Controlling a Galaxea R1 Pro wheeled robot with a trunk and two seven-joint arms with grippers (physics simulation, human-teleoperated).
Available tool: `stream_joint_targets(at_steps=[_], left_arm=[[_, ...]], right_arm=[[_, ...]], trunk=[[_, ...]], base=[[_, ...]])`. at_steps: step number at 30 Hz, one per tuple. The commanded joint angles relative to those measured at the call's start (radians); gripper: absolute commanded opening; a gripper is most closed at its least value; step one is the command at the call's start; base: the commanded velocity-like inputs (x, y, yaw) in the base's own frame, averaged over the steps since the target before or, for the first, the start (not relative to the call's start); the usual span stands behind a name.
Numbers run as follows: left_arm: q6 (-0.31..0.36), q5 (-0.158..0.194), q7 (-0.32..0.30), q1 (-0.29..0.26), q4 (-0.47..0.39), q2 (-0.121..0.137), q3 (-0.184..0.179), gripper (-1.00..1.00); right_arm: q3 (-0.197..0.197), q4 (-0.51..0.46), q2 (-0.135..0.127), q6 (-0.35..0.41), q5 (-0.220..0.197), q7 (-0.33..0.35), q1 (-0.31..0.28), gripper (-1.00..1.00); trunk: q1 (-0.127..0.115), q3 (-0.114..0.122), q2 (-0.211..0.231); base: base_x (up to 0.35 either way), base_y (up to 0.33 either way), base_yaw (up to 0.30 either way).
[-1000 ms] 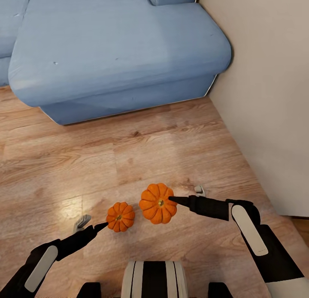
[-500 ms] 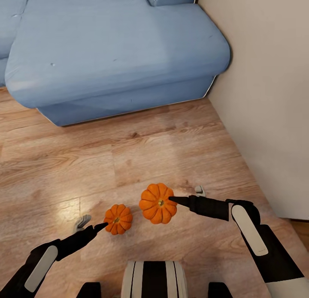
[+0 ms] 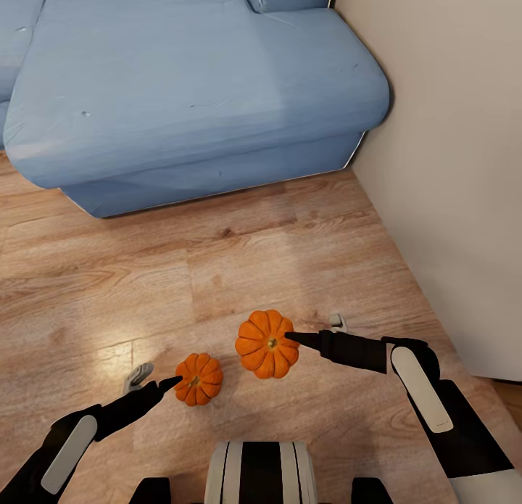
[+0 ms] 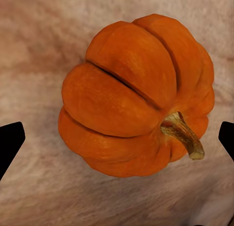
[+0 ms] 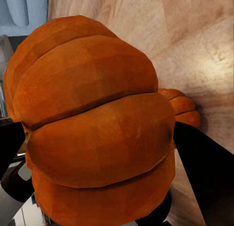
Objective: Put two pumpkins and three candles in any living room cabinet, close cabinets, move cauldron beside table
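Note:
Two ribbed orange pumpkins show in the head view. One pumpkin [image 3: 266, 344] hangs above the wooden floor with my right gripper [image 3: 308, 333] shut on it; in the right wrist view this pumpkin [image 5: 92, 128] sits between the black fingers [image 5: 204, 172]. The other pumpkin [image 3: 198, 378] rests on the floor just beyond my left gripper [image 3: 156, 379], which is open. The left wrist view looks down on that pumpkin [image 4: 131, 94] and its stem, with the fingertips [image 4: 9, 140] wide apart on either side and not touching it. It shows again [image 5: 183, 109] behind the held one.
A large blue sofa [image 3: 188, 91] fills the far side of the wooden floor [image 3: 217, 257]. A pale wall [image 3: 449, 163] runs along the right, close to my right arm. My own base [image 3: 259, 471] shows at the picture's near edge.
The whole view has shifted: sofa and floor pumpkin slid slightly down and left in the picture, so the camera moved. Both arms keep their pose and the right still holds its pumpkin.

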Motion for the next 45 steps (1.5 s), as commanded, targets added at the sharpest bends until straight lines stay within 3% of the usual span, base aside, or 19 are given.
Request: stream_joint_targets(at_steps=[1, 18, 28, 38, 45], left_arm=[[0.008, 0.005, -0.001, 0.0, 0.0, 0.0, 0.002, 1.0], [0.008, 0.005, -0.002, 0.0, 0.0, 0.0, 0.009, 1.0], [0.008, 0.007, -0.002, 0.0, 0.0, -0.001, 0.009, 1.0], [0.008, 0.005, -0.002, 0.0, 0.0, -0.002, 0.009, 1.0], [0.008, 0.005, -0.002, 0.001, 0.0, -0.001, 0.009, 1.0]], right_arm=[[0.0, 0.0, 0.0, 0.002, 0.005, 0.008, -0.001, -1.0], [0.0, 0.0, 0.0, 0.002, 0.005, 0.008, -0.001, -1.0], [0.001, 0.001, 0.0, 0.002, 0.005, 0.008, -0.001, -1.0], [0.0, 0.0, 0.0, 0.002, 0.005, 0.008, -0.001, -1.0], [0.0, 0.0, 0.0, 0.002, 0.005, 0.008, -0.001, -1.0]], trunk=[[0.0, -0.001, 0.0], [0.004, -0.039, -0.003], [0.004, -0.039, -0.003], [0.007, -0.066, -0.004], [0.007, -0.066, -0.004]], base=[[0.0, 0.0, 0.0], [0.0, 0.0, 0.0], [0.0, 0.0, 0.0], [0.0, 0.0, 0.0], [0.0, 0.0, 0.0]])
